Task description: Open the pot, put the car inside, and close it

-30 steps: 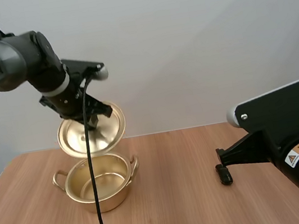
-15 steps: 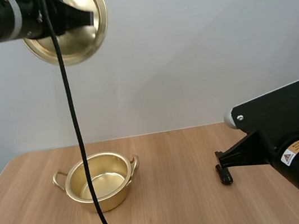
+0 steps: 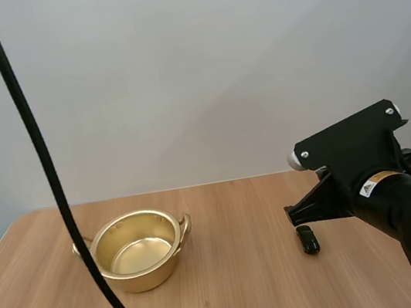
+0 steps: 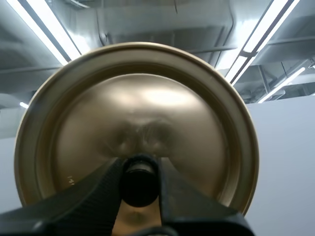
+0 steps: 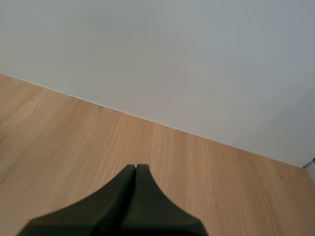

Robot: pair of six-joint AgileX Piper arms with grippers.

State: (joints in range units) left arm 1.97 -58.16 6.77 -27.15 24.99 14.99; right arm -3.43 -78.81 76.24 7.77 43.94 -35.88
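The wooden surface (image 3: 235, 290) carries the open pot (image 3: 136, 251), with the car (image 3: 307, 239) well right of it. My left claw (image 4: 140, 169) grasps the lid (image 4: 147, 108). My right claw (image 5: 136, 169), clenched empty, could shove the car unless opened.

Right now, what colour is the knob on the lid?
Black; the left wrist view shows the knob best, on the gold lid.

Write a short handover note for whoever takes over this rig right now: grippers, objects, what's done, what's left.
Left gripper: shut on the lid, held clear of the pot.
Right gripper: shut, empty, over the table.
The pot stands open on the table; the car lies to its right on the table.
Done: pot opened. Left: car in, lid back on.
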